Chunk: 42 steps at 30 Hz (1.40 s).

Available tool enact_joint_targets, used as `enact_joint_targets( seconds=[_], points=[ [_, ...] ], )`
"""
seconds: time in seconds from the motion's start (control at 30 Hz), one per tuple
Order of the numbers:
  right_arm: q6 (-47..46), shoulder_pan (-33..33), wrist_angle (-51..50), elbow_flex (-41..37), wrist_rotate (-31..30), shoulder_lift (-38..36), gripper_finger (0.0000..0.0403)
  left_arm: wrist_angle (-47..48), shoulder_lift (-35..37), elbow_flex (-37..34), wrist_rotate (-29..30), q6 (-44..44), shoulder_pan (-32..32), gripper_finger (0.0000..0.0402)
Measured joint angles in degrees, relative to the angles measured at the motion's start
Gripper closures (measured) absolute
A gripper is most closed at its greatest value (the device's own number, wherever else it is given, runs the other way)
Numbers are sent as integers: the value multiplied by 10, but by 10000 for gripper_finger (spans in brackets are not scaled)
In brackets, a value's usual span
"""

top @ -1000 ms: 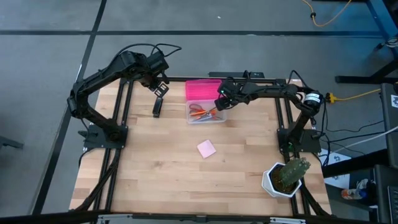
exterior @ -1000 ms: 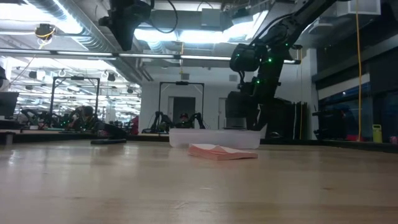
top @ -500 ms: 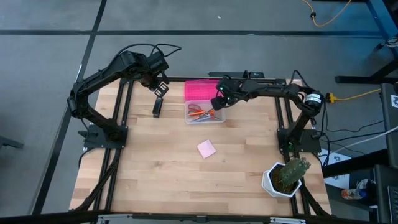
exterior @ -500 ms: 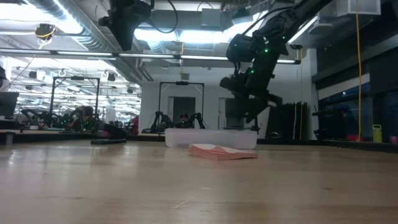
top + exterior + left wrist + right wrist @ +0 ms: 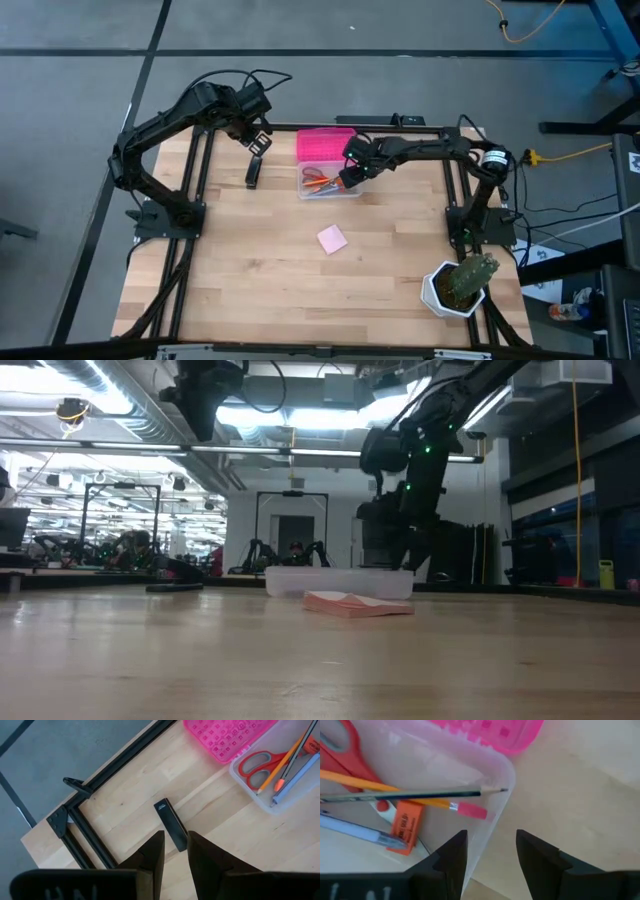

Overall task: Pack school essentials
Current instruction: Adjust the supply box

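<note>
Two dark arms reach in from the sides of the wooden table (image 5: 250, 260). In the high view the left arm bends from its base at mid-left up to the upper left of the frame, where the left gripper (image 5: 258, 143) hangs above the small black oblong item (image 5: 252, 172); its wrist view shows the fingers (image 5: 152, 854) only a narrow gap apart, holding nothing, with that item (image 5: 171, 824) lying flat on the wood just past them. The right arm stretches from the right side toward upper centre, and the right gripper (image 5: 350, 176) sits at the right edge of the clear plastic box (image 5: 331, 193), tilted down. Its fingers (image 5: 451, 856) stand well apart and empty, straddling the box wall (image 5: 490, 825).

Inside the box lie the red-handled scissors (image 5: 347, 750), the orange pencil (image 5: 395, 790), a dark slim pen (image 5: 415, 795), a pale slim pen (image 5: 357, 832) and the tiny orange-red piece (image 5: 404, 826). The pink lid (image 5: 325, 143) lies open behind the box. The pink square notepad (image 5: 332, 238) rests on the table near centre, well apart from the box. The cactus (image 5: 462, 282) stands at lower right.

Compared with half a second ago, the right gripper has dropped lower and shifted slightly toward the box's right edge; the left arm, box and notepad have not moved.
</note>
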<state>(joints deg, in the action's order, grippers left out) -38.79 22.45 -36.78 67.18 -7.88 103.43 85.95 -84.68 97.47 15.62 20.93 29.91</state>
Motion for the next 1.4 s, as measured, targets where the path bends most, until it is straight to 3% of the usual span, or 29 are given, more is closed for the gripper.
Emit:
enact_joint_targets(
  seconds=[0.4, 0.53, 0.73, 1.03, 1.4],
  points=[
    [-1, -6, 10, 0, -30, 17, 242, 0, 0, 0, 0, 0, 0, 326],
    [-2, -3, 9, 0, -30, 17, 284, -1, 0, 0, 0, 0, 0, 326],
    [0, 3, 10, 0, -35, 17, 387, -1, 0, 0, 3, 0, 0, 326],
    [-3, 1, -16, 0, -68, 10, 397, -1, 0, 0, 4, 0, 0, 326],
    [-86, 6, -56, 8, -94, 7, 390, -13, 0, 0, 4, 0, 0, 326]
  ],
)
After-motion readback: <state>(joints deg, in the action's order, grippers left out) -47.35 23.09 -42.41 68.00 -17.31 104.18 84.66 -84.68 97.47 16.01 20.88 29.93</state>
